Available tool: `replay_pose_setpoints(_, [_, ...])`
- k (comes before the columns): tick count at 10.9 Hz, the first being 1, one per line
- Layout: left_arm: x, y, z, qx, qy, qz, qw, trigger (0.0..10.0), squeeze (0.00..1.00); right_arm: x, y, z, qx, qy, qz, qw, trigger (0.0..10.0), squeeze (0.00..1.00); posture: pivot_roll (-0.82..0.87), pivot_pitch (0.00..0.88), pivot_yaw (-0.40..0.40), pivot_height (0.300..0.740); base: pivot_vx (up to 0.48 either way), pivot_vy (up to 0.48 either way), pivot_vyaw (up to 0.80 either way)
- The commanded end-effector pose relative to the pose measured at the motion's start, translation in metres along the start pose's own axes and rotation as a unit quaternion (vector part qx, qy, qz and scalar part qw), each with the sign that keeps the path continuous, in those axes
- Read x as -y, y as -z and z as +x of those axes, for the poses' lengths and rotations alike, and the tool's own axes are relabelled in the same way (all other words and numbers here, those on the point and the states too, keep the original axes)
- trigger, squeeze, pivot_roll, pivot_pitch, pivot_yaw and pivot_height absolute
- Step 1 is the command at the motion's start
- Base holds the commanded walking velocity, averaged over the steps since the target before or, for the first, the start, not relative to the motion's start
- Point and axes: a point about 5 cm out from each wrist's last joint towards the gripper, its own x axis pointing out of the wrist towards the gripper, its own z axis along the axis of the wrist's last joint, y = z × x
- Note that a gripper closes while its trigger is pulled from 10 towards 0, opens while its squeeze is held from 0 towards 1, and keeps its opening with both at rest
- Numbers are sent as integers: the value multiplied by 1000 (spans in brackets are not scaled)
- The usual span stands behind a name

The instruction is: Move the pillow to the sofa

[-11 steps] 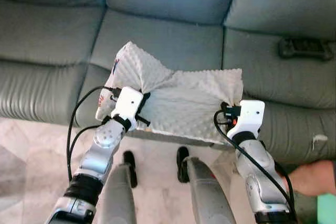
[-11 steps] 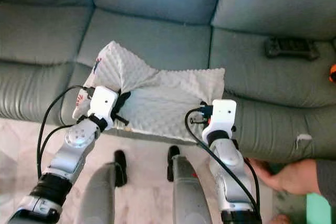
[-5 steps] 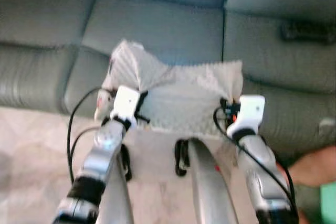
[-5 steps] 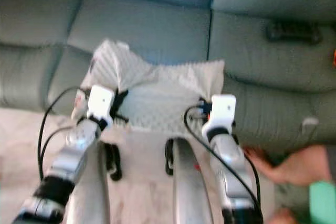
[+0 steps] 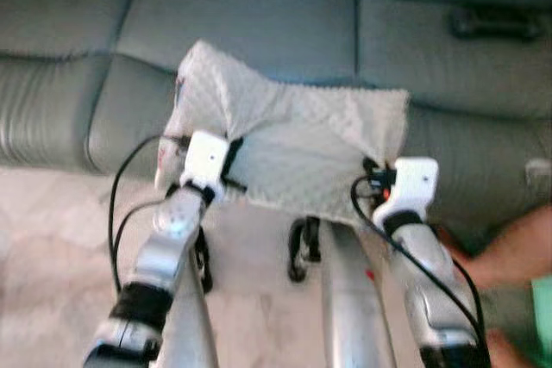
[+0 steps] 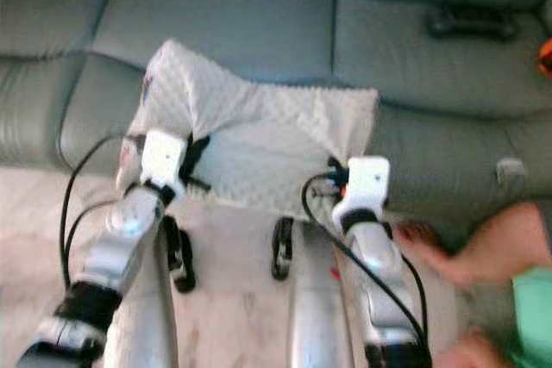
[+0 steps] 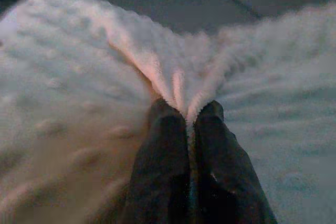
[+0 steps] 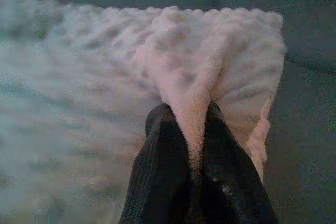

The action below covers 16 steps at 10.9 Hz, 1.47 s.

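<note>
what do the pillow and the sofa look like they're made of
The pillow looks like soft white plush fabric with a raised dotted texture, likely minky fleece: it bunches into fuzzy folds where the left hand and the right hand pinch it. The sofa looks like grey-green leather or faux leather: smooth, slightly shiny, with stitched seams and creases. Which of the two cannot be told.

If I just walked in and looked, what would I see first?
You would see the fluffy white pillow first, held up in the middle over the front edge of the grey-green sofa. The left gripper and the right gripper each pinch a fold of it, one at each side. You might also spot a person's hand low on the robot's right.
</note>
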Motion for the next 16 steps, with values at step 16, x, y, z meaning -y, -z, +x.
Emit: replay_pose_setpoints(16, [-26, 8, -2, -15, -66, 13, 998, 10000, 0, 19, 1, 2, 6, -3, -28, 1000, 10000, 0, -57, 446, -28, 610, 156, 66, 0])
